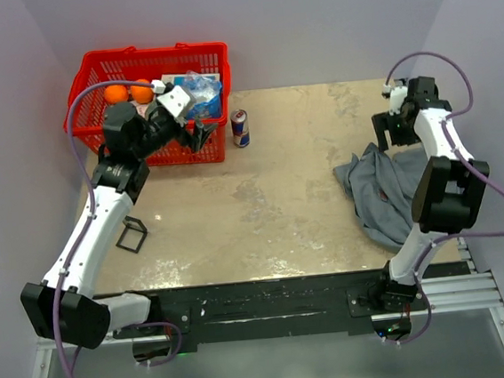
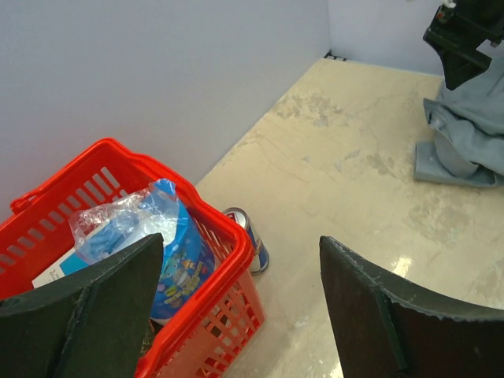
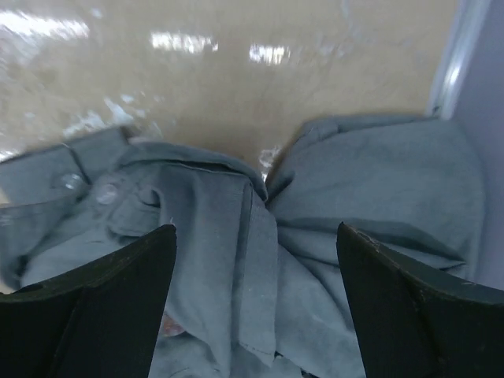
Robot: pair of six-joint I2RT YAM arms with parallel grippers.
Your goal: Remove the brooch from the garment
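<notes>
The grey shirt (image 1: 386,189) lies crumpled at the table's right side. My right gripper (image 1: 389,136) hovers open over its far edge. In the right wrist view the shirt (image 3: 331,236) fills the space between the wide-open jaws of my right gripper (image 3: 256,236). A small reddish-pink bit, the brooch (image 3: 168,324), peeks out of a fold beside the left finger (image 3: 102,307). My left gripper (image 1: 200,138) is open and empty, raised at the front right corner of the red basket (image 1: 208,150). It also shows in the left wrist view (image 2: 241,260).
The red basket (image 2: 201,209) holds two oranges (image 1: 128,93) and a blue plastic-wrapped pack (image 2: 157,228). A drink can (image 1: 240,128) stands just right of the basket and also shows in the left wrist view (image 2: 250,240). A small black stand (image 1: 132,234) sits near the left arm.
</notes>
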